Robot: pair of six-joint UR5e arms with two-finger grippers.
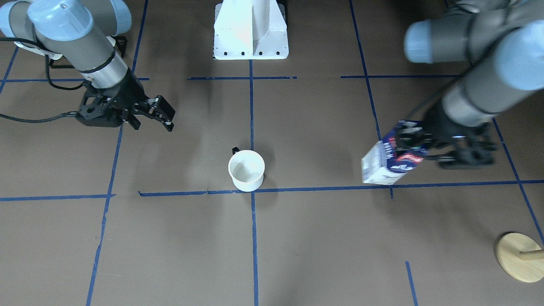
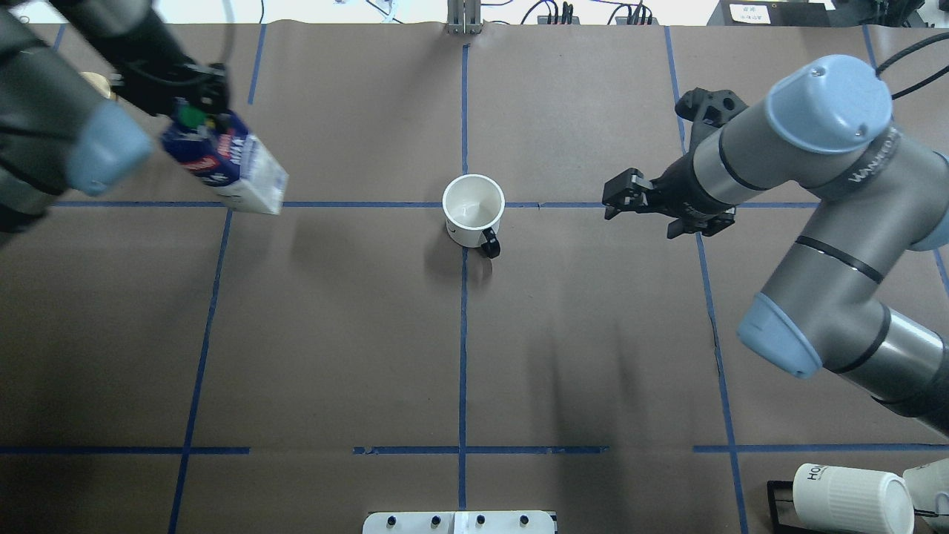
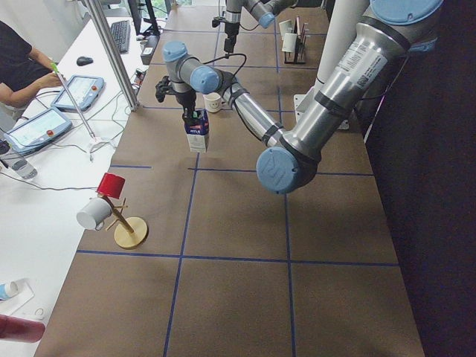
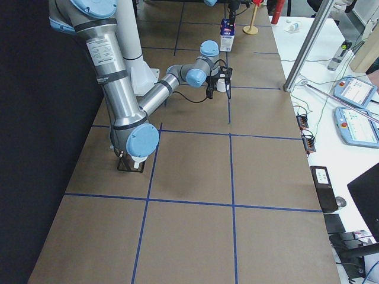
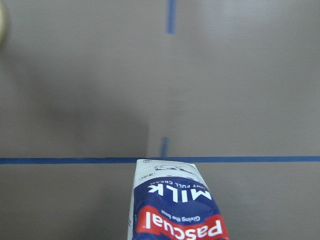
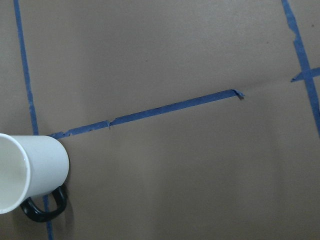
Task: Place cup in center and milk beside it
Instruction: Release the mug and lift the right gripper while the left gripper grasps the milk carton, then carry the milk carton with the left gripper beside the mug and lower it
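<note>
The cup (image 1: 246,170) is a smooth white mug with a black handle. It stands upright where the blue tape lines cross at the table's middle, and also shows in the overhead view (image 2: 474,211) and the right wrist view (image 6: 27,176). My left gripper (image 2: 194,111) is shut on the top of the milk (image 2: 231,167), a dark blue carton with a green cap. It holds the carton out at my left, well apart from the cup. The carton also shows in the front view (image 1: 391,159) and the left wrist view (image 5: 176,210). My right gripper (image 2: 615,200) is open and empty, to the right of the cup.
A wooden mug stand (image 1: 519,257) stands at the table's far left corner and carries a red cup (image 3: 111,184) and a white mug. Ribbed white mugs (image 2: 852,498) lie in a black rack at my near right. The robot's white base (image 1: 250,32) is at the near edge.
</note>
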